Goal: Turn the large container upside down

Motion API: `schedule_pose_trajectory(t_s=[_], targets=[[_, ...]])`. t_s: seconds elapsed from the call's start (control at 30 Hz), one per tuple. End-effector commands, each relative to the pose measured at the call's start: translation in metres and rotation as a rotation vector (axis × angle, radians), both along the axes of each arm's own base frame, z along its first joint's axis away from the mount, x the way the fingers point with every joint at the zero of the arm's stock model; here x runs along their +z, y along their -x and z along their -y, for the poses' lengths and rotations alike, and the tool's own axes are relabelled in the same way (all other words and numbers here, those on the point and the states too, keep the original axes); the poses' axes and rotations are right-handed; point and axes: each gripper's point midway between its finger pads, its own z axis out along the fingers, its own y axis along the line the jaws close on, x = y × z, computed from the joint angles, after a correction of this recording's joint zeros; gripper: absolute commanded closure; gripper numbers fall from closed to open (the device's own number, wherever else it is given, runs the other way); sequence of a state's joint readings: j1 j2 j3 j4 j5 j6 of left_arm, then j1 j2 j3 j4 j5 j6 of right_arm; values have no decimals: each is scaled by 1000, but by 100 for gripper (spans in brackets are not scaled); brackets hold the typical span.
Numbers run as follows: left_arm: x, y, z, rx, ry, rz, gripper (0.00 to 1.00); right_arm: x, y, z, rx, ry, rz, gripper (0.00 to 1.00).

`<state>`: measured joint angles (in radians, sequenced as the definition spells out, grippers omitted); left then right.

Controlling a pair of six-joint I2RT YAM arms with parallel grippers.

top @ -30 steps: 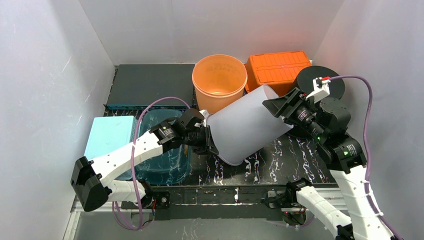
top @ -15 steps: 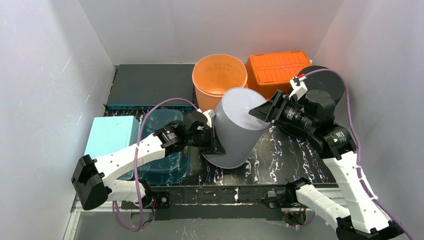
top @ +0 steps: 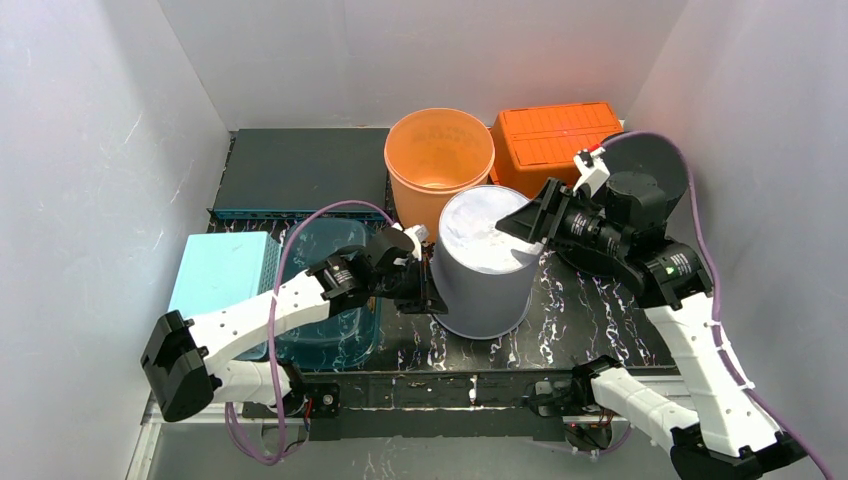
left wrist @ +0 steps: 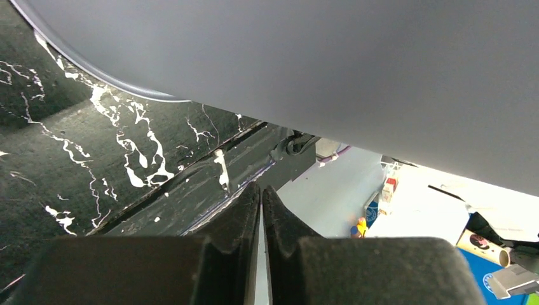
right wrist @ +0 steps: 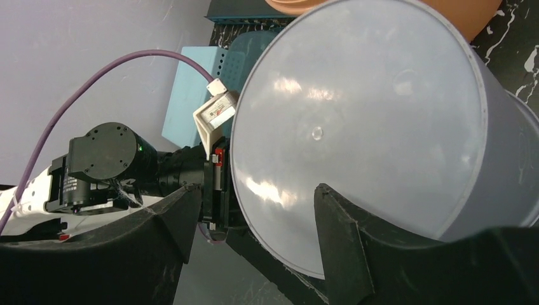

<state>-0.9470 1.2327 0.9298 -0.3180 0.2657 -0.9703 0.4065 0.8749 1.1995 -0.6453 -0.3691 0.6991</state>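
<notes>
At the far left lies a light blue box (top: 222, 270), with a teal bin (top: 335, 305) just to its right and a dark flat case (top: 300, 168) farther back. The left arm reaches rightward over the teal bin. The left gripper (top: 422, 288) sits low at the left wall of the large container (top: 485, 265). In the left wrist view its fingers (left wrist: 245, 216) are pressed together with nothing between them. The grey wall (left wrist: 330, 70) fills the field above them, and contact with it cannot be confirmed.

The large container stands at the middle of the black marbled table (top: 590, 310), mouth down and flat closed base up. Its rim (left wrist: 108, 82) rests on the table.

Just behind it stands an orange bucket (top: 438, 155), open side up, and to the right of that an orange crate (top: 557, 135).

The right gripper (top: 520, 220) hovers at the far right edge of the upturned base. Its fingers (right wrist: 340, 229) are spread wide in front of that base (right wrist: 356, 127) and clasp nothing. A black cylindrical container stands at the far right, partly hidden by the right arm.
</notes>
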Motion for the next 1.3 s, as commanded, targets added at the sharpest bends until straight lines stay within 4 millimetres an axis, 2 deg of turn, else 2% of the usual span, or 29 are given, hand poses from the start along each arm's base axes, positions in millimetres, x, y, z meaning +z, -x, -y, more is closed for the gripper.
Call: schedule_pose_trajectory(t_s=[0.0, 0.1, 0.17, 0.33, 0.47, 0.67, 0.7, 0.87, 1.03, 1.27], targets=[[7, 0, -16, 9, -34, 67, 93, 30, -5, 4, 0, 37, 102, 25], [9, -4, -29, 37, -77, 106, 90, 30, -12, 7, -10, 87, 107, 23], [11, -7, -39, 65, -104, 139, 83, 29, -16, 9, -17, 109, 105, 23], [21, -22, -72, 194, -177, 240, 56, 27, -27, 13, -26, 188, 108, 22], [32, -30, -98, 286, -209, 314, 40, 26, -36, 16, -30, 275, 102, 20], [45, -36, -133, 407, -250, 391, 26, 22, -40, -4, -34, 400, 126, 19], [50, -38, -146, 445, -262, 421, 19, 15, -33, -28, -1, 506, 153, 18], [54, -36, -165, 481, -288, 449, 10, 22, -39, -40, -29, 677, 238, 14], [53, -34, -175, 506, -304, 456, 7, 25, -40, -65, -25, 795, 305, 12], [54, -33, -186, 538, -317, 464, 6, 11, -33, -94, -31, 927, 362, 9]])
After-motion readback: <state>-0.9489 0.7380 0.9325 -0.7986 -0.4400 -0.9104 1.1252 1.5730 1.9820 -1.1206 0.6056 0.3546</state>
